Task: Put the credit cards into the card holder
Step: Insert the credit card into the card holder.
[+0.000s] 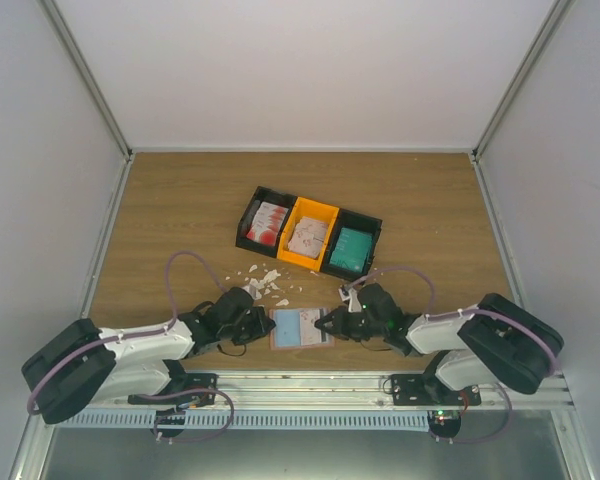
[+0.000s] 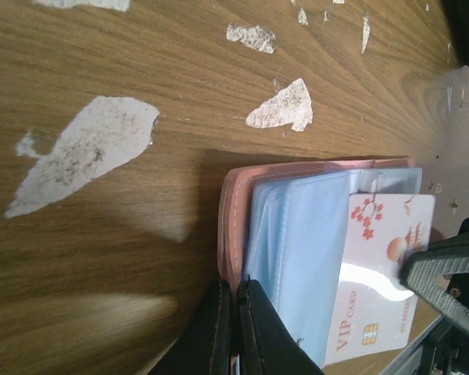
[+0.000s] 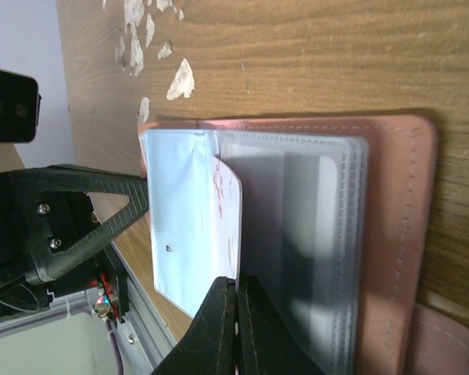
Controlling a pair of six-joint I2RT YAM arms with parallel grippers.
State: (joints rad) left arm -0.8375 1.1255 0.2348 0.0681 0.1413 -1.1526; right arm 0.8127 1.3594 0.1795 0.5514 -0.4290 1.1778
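The left gripper clamps fully onto the card holder edge — the right gripper pinches one credit card. One holder, one three-compartment tray.

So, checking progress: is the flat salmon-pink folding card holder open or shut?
Open: the salmon-pink card holder lies spread on the wooden table, its clear plastic sleeves exposed, a white VIP card on them.

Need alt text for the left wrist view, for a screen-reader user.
An open salmon-pink card holder with clear sleeves lies on a wood table, a white VIP card against the sleeves. The left gripper is shut on the holder's edge; the right gripper holds the card's far edge. White scraps lie nearby.
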